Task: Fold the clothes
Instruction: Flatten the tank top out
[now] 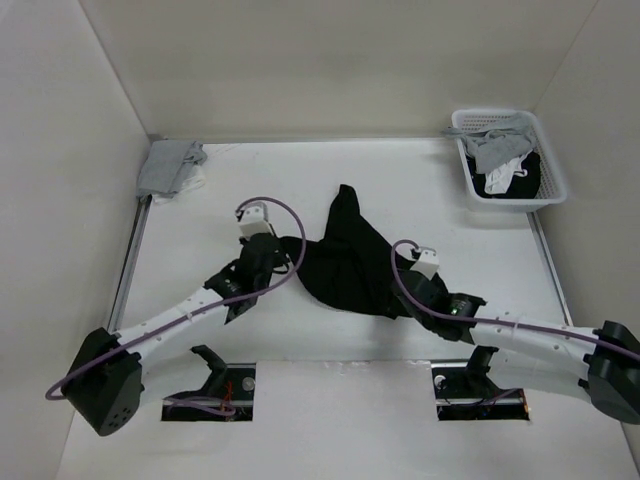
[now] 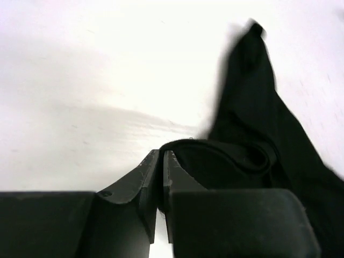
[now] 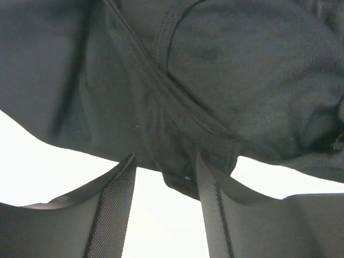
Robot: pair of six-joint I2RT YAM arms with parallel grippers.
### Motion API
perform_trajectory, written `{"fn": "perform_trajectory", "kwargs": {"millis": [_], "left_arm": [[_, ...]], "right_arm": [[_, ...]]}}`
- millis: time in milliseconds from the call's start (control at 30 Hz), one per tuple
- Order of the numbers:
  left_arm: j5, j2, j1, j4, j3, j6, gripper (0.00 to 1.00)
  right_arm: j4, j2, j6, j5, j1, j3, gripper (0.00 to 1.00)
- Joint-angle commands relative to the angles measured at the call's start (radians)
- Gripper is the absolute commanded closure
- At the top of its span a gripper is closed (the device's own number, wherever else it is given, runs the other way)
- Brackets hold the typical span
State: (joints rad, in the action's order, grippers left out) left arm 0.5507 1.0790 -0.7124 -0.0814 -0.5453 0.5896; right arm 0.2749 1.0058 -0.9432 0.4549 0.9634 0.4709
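The clothes, a black shirt (image 1: 352, 258), lie crumpled in a heap at the middle of the white table (image 1: 300, 180). My left gripper (image 1: 292, 254) is at the heap's left edge. In the left wrist view its jaws (image 2: 161, 157) are shut on a rolled edge of the black shirt (image 2: 252, 123). My right gripper (image 1: 404, 288) is at the heap's right lower edge. In the right wrist view it (image 3: 164, 164) stands open, and a seamed fold of the shirt (image 3: 242, 70) hangs down between the two fingers (image 3: 119, 193) without being pinched.
A white plastic basket (image 1: 470, 190) with grey-and-white garments stands at the back right corner. A grey folded cloth bundle (image 1: 170, 166) lies at the back left. White walls close the table on three sides.
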Motion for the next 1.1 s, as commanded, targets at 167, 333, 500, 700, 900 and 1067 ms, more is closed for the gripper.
{"fn": "perform_trajectory", "kwargs": {"millis": [167, 333, 500, 700, 900, 1067], "left_arm": [[-0.135, -0.070, 0.297, -0.046, -0.183, 0.128, 0.96], [-0.172, 0.142, 0.366, -0.124, -0.303, 0.167, 0.96], [-0.221, 0.320, 0.527, -0.135, -0.363, 0.188, 0.85], [-0.105, 0.121, 0.321, -0.126, -0.150, 0.158, 0.63], [0.084, -0.030, -0.173, 0.004, 0.030, 0.150, 0.66], [0.175, 0.125, -0.461, 0.097, -0.021, 0.214, 0.58]], "right_arm": [[-0.010, 0.082, 0.024, 0.013, 0.004, 0.060, 0.47], [-0.049, 0.171, -0.003, 0.001, 0.013, 0.072, 0.44], [-0.172, 0.194, 0.012, -0.024, 0.116, 0.098, 0.75], [-0.204, 0.079, 0.040, 0.033, 0.055, 0.035, 0.58], [-0.278, -0.051, 0.064, 0.008, -0.036, -0.057, 0.88], [-0.273, -0.127, 0.050, -0.010, -0.091, -0.103, 0.87]]}}
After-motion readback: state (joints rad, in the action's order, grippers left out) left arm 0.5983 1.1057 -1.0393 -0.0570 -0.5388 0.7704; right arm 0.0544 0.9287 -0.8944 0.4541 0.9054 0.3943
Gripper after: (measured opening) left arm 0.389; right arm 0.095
